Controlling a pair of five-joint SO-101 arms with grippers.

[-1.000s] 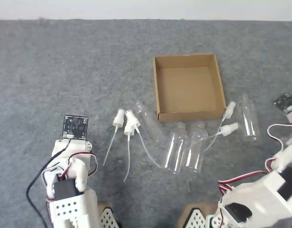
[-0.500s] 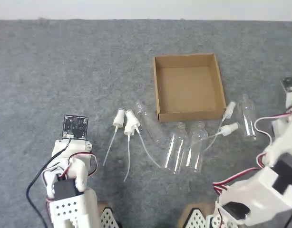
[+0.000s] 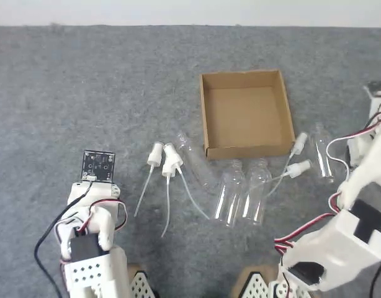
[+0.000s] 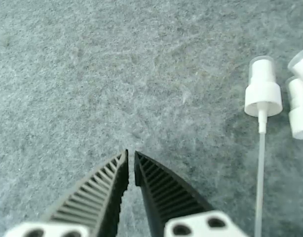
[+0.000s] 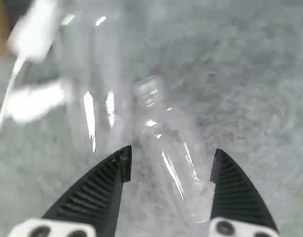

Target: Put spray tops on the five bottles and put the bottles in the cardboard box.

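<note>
Squarely — bottle (image 5: 165, 136) between right end effector (image 5: 172, 151) jaws

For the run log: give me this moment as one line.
left jaws shut above carpet | right jaws open above a bottle | no bottles in cardboard box

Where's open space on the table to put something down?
The grey carpet well left of the cardboard box is bare, as is the strip beyond the box. The box floor is free too. Crowded: the box's near side, where bottles and spray tops lie.
</note>
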